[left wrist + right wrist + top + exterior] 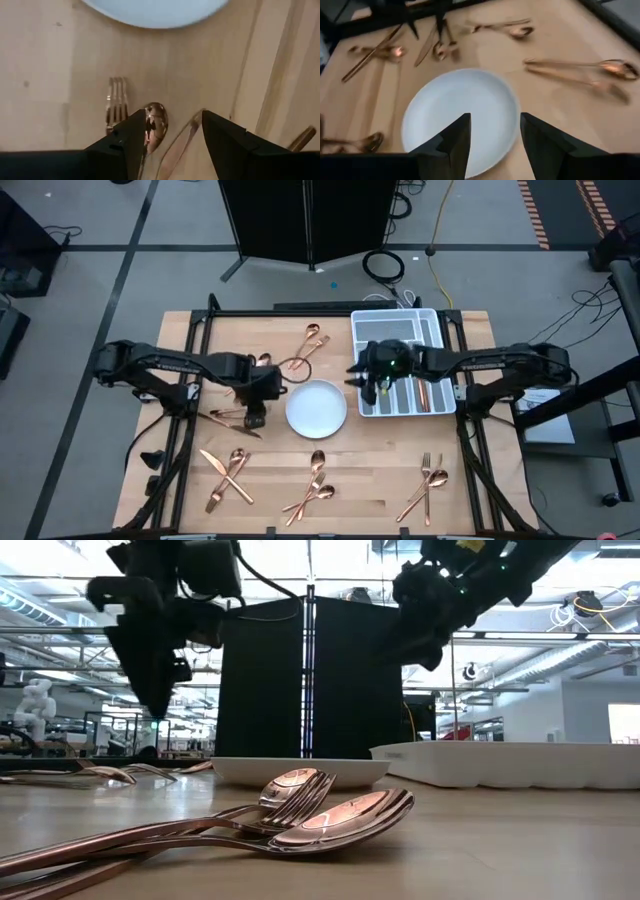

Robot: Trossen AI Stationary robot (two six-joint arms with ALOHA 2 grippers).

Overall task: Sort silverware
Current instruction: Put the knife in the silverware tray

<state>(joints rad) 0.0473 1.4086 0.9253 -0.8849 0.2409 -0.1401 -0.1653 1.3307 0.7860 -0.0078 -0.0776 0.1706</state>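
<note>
Copper-pink silverware [229, 476], white plate [316, 408], white tray [437, 323], seemingly pale wooden table [380, 460].

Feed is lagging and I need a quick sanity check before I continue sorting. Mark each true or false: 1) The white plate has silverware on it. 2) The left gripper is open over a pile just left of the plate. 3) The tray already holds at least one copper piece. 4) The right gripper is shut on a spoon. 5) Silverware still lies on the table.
1) False: the white plate is bare.
2) True: the left gripper hangs open above a fork and spoon.
3) True: a copper piece lies in the tray.
4) False: the right gripper is open and empty.
5) True: several piles, such as the front one.
</note>
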